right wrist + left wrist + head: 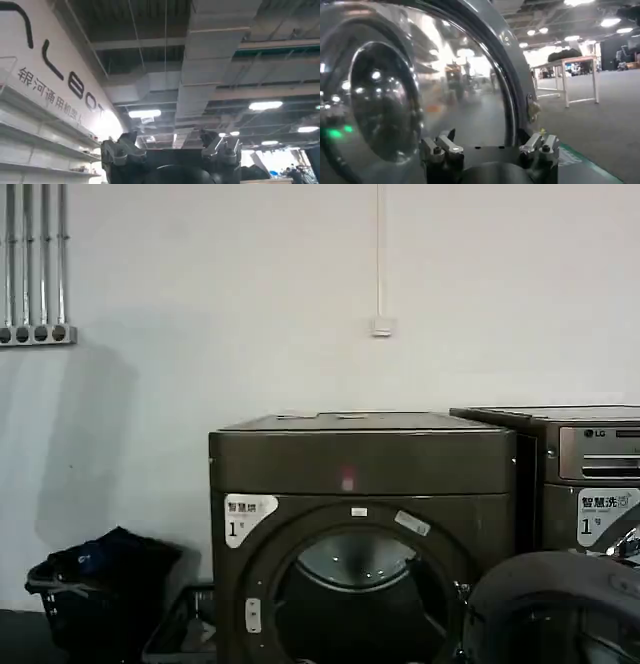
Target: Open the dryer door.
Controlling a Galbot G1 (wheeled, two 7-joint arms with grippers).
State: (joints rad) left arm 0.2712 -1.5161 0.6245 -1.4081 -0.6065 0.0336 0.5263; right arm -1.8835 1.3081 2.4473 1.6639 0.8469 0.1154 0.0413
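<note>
Head view: the dryer (362, 524), a dark bronze-grey front-loader, stands centre against a white wall. Plain upper front panel with a small reddish light (347, 480). White sticker (245, 518) at the upper left of the opening: a large "1" under Chinese characters, too small to read with confidence. A second small white label (412, 523) sits tilted at the upper right of the opening.

The dryer door (555, 609) is swung open to the right of the view, its dark grey inner face toward the camera, low in the view. The drum opening (360, 594) is exposed, with pale metal visible inside.

Neighbouring machine (590, 474) just beside on the right: silver control panel marked "LG", and a white sticker (606, 517) reading "智慧洗" above a "1".

Dark laundry basket (100, 594) full of dark clothing on the floor to the left, near the wall. Pipes (35, 264) run down the wall at upper left; a small white box (381, 326) hangs on a conduit above the dryer.

Left wrist view: left gripper (490, 147) with fingers spread wide, holding nothing, close against the door's chrome rim and dark glass. White-framed tables (565, 75) stand beyond on the grey floor.

Right wrist view: right gripper (170, 150) spread wide, empty, pointing up at ceiling ducts (215, 55). Wall lettering (47, 95) reads "银河通用机器人", with large letters "LBO" partly visible above it.
</note>
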